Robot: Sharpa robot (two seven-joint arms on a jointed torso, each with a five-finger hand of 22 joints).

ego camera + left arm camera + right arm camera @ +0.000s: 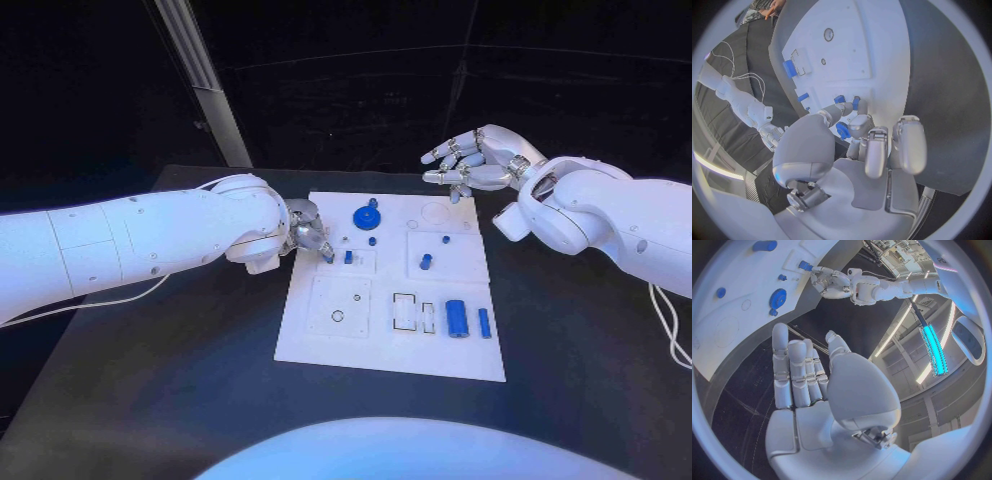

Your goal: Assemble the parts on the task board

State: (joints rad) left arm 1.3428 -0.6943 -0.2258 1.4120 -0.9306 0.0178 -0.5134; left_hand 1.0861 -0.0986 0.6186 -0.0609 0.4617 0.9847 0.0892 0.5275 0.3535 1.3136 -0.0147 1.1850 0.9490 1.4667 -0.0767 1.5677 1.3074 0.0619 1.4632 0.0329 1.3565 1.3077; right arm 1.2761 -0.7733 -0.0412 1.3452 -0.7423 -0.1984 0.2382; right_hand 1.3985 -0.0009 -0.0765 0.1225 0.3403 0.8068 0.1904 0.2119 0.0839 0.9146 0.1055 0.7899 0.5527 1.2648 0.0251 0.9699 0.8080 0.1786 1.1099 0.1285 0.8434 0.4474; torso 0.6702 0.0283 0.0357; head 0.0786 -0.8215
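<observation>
The black desk (173,400) carries the white task board (389,350) square in the middle, and from where things stand the assembly looks only partly done. On the board a round blue knob-like part (366,215) sits near the far edge, a blue cylinder (456,318) and a slim blue bar (485,322) lie side by side at the near right, and beside them two rectangular recesses (405,315) are not yet filled, as are a ring-shaped seat (338,316) and a pale round seat (433,211) farther back. A small blue peg (426,261) stands in the middle right panel, with tinier blue pieces near the knob. The left robot hand (307,235) is over the board's left edge, its fingers drawn together and pinching a small blue part (842,130) above the board surface; I judge it is about to seat that piece. The right robot hand (473,160) hovers above the far right corner, well apart from the parts, fingers apart and slightly curled, holding nothing. Several pieces appear left to place
</observation>
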